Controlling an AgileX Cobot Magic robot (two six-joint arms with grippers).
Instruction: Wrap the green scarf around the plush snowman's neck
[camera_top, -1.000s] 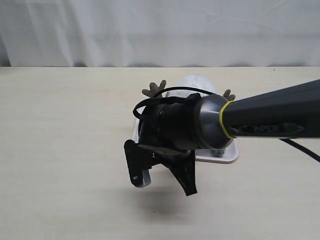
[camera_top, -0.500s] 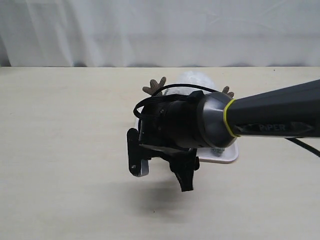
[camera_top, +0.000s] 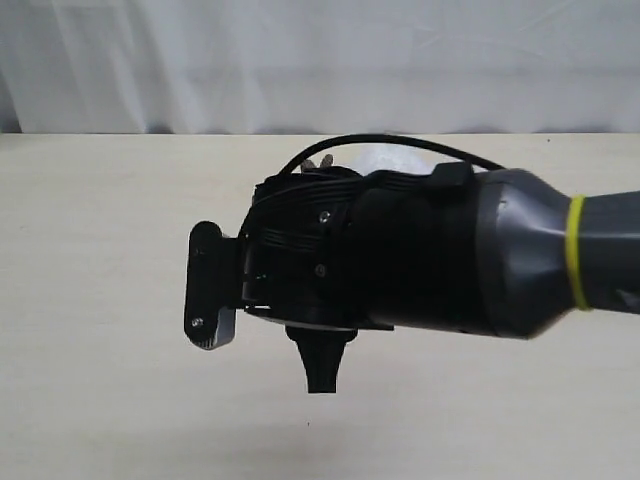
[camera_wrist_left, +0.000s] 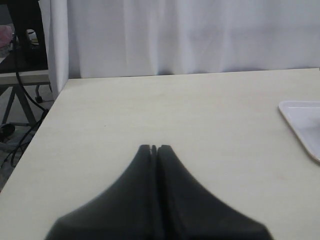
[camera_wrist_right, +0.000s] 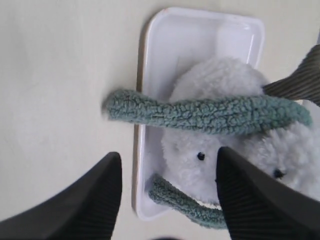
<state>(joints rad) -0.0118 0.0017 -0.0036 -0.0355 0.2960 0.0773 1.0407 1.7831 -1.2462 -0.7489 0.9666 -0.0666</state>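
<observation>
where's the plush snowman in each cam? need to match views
Exterior: only a white sliver of the plush snowman shows above the right arm, which hides the rest.
Left wrist: not in it.
Right wrist: plush snowman mid-frame, lying in the white tray, the green scarf across it.
Shared landmark: the white tray, also at the left wrist picture's edge.

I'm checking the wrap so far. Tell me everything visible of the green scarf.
The green scarf is a narrow strip of fuzzy sage-green fleece. One stretch lies straight across the white plush snowman, its end reaching past the rim of the white tray over the table. A second stretch curls against the toy at the tray's corner. Their join is hidden.
</observation>
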